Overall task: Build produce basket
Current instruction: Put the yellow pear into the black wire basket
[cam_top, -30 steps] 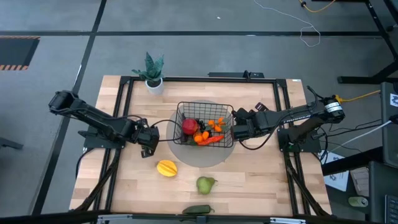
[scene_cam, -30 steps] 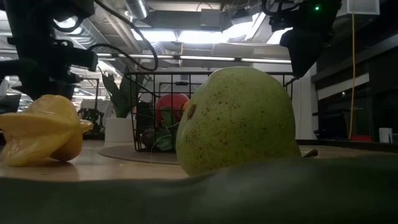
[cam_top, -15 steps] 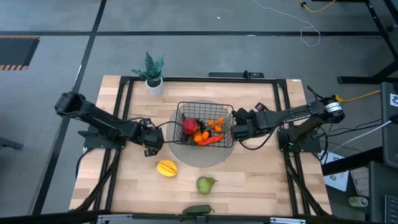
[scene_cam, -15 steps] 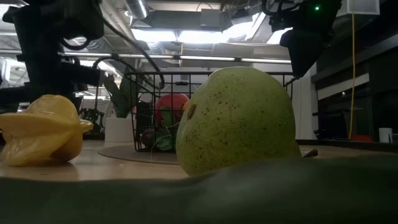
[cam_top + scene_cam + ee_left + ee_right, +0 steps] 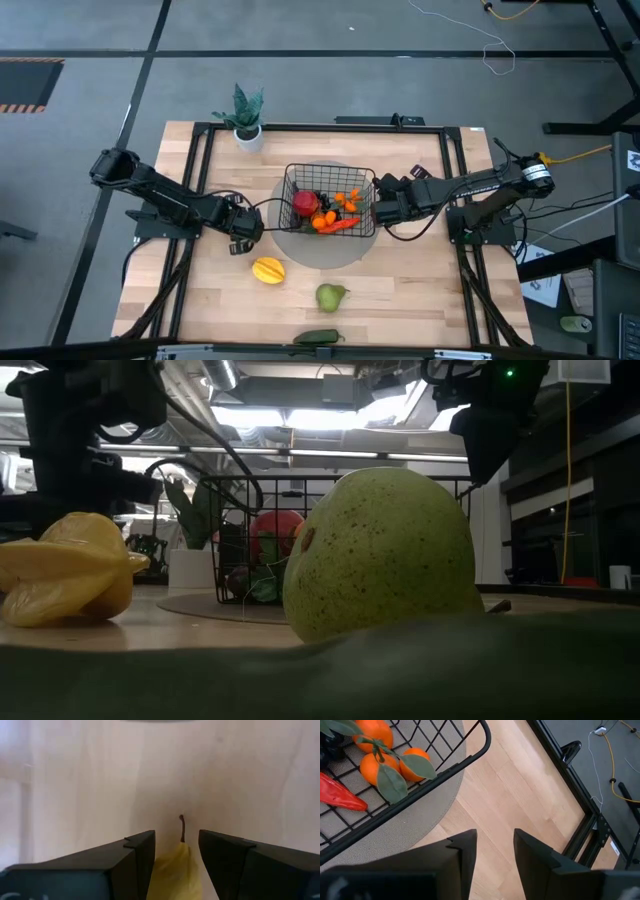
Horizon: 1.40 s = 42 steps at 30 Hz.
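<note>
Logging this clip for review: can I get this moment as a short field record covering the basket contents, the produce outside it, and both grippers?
basket: black wire, on a grey round mat, mid-table
in basket: red apple, oranges, red chili pepper, dark items
outside basket: yellow fruit, green pear, dark green vegetable at the near edge
left gripper: open, beside the yellow fruit, not gripping
right gripper: open, empty, beside the basket's right side
other: potted plant, far left corner

one basket [image 5: 331, 176], one apple [image 5: 304, 203], one red chili pepper, one yellow fruit [image 5: 267, 270], one pear [image 5: 331, 296], one plant [image 5: 244, 112], two grippers
</note>
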Available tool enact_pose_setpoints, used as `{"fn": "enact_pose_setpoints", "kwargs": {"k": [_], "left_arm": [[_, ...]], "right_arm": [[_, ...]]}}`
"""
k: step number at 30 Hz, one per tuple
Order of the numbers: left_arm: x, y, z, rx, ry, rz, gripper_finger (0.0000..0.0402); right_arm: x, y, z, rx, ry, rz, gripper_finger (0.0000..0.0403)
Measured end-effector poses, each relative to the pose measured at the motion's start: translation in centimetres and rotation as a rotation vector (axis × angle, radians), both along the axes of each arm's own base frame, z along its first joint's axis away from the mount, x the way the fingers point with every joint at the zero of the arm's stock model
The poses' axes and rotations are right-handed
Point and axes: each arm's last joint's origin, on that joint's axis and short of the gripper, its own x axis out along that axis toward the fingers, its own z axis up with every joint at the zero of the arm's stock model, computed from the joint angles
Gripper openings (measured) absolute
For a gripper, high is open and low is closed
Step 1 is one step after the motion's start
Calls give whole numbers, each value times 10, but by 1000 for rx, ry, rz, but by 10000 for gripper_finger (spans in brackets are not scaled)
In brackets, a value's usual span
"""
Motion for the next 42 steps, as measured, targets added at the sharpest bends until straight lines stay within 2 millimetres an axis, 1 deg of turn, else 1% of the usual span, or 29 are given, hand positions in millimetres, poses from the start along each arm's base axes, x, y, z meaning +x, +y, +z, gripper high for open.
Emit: {"fn": "enact_pose_setpoints", "kwargs": {"k": [6,11,15,21,28,35,39,42], "left_arm": [[-1,-1,0,-17,13,-5,140],[-2,-3,-1,-116,39,-22,140],[-2,-3,-1,-116,42,-32,140],[-3,-3,-1,-88,77,-144,140],[-4,-3,-1,-76,97,-215,140],[-7,-2,-8,-84,90,-217,140],[-8,-2,-8,-89,88,-217,123],[-8,-3,-8,-108,90,-221,83]], "right_arm": [[0,0,0,0,0,0,121],[0,0,0,0,0,0,121],[0,0,0,0,-1,0,121],[0,0,0,0,-1,0,121],[0,0,0,0,-1,0,121],[0,0,0,0,-1,0,121],[0,0,0,0,-1,0,121],[0,0,0,0,-1,0,121]]}}
